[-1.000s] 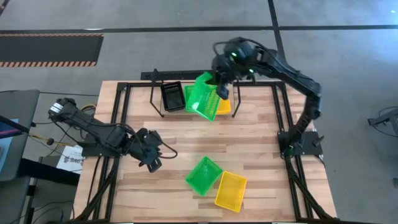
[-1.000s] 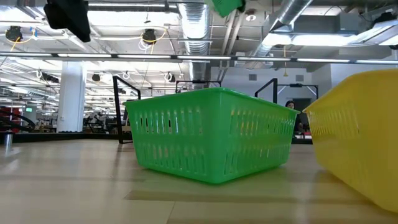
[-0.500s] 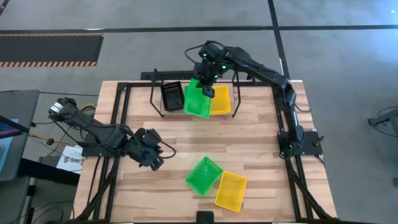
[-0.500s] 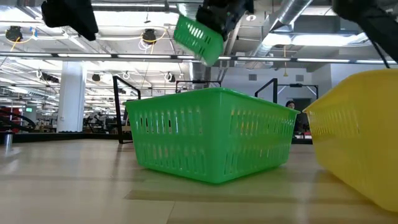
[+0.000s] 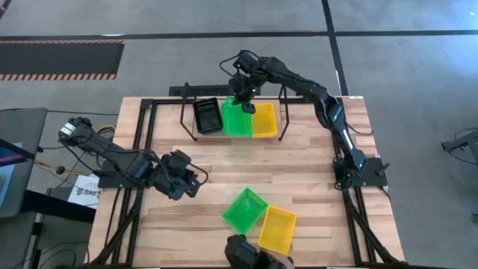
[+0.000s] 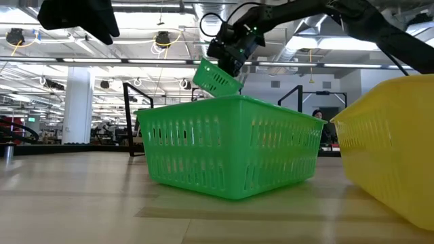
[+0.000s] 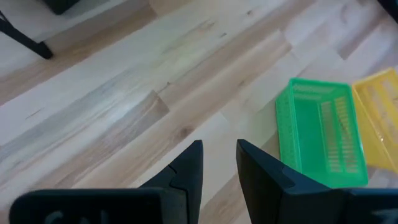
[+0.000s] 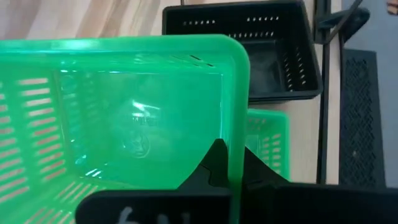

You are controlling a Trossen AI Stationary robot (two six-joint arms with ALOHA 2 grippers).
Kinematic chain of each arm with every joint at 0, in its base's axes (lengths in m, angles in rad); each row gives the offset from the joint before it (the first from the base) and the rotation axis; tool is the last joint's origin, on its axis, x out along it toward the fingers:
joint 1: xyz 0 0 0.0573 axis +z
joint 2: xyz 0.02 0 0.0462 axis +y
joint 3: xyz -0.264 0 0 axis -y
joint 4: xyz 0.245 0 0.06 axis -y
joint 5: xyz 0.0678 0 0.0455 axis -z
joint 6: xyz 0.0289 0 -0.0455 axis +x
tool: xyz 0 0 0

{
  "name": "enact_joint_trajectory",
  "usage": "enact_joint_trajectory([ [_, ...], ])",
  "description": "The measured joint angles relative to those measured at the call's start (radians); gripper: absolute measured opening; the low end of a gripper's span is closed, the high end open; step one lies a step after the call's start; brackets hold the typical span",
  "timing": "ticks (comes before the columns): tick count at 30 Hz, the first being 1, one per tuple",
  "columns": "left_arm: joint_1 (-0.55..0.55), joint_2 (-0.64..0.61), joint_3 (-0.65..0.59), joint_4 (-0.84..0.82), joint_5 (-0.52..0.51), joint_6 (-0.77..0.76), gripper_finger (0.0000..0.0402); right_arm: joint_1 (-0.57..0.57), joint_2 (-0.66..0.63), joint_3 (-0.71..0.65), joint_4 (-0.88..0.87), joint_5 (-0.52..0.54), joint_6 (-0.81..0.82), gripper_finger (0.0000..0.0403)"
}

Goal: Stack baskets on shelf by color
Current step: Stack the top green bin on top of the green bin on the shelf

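A green basket (image 5: 237, 119) is clamped by its rim in the right gripper (image 5: 241, 97), held tilted over the green one already on the shelf (image 5: 278, 97). Nesting looks like the current step; it probably needs levelling first. The left gripper (image 7: 217, 165) is parked nearby, fingers apart.

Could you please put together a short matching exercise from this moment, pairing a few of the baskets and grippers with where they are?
Things:
1. black basket
2. held green basket
3. loose yellow basket
4. left gripper

Places:
A. on the tabletop at its near edge, beside a loose green basket
B. tilted in the right gripper above the middle of the shelf
C. above bare wood on the table's left side, holding nothing
D. at the left end of the shelf

Pairs: 1-D, 2-B, 3-A, 4-C
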Motion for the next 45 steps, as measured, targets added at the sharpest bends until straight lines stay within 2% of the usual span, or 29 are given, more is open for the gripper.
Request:
enact_joint_trajectory([
  [10,0.000,0.000,0.000,0.000,-0.050,-0.046,0.0083,-0.031,0.000,-0.004,0.062,-0.006,-0.045,0.0000],
  [16,0.000,0.000,0.000,0.000,-0.075,-0.043,0.0083,-0.032,0.000,-0.004,0.108,0.038,-0.063,0.0000],
  [27,0.000,0.000,0.000,0.000,-0.099,-0.038,0.0084,-0.045,0.000,-0.006,0.078,0.046,-0.065,0.0000],
  [36,0.000,0.000,-0.015,0.004,-0.101,-0.039,0.0084,-0.050,0.000,-0.124,0.097,0.051,-0.056,0.0000],
  [45,0.000,0.000,-0.025,0.014,-0.102,-0.039,0.0084,-0.052,0.000,-0.136,0.092,0.096,-0.086,0.0000],
])
